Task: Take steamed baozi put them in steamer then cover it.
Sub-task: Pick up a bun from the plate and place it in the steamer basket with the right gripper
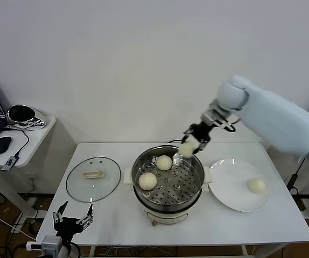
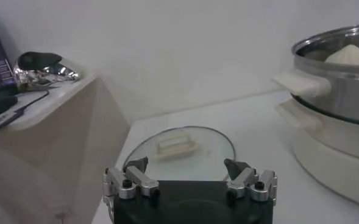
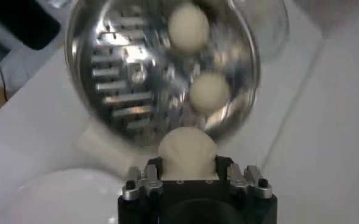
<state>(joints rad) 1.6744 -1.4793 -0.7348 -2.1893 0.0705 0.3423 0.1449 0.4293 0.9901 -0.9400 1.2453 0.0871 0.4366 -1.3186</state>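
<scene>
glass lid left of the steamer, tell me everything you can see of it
The glass lid is a round, clear pane with a thin metal rim and a pale, flat rectangular handle at its centre. It lies flat on the white table, handle up, apart from the steamer. Nothing touches it; the open left pincer sits nearby.

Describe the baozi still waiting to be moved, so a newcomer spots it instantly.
Find the steel steamer mid-table, then the white plate on its right. The baozi lies alone on that plate, while two others sit in the steamer and one is in the right gripper.
</scene>
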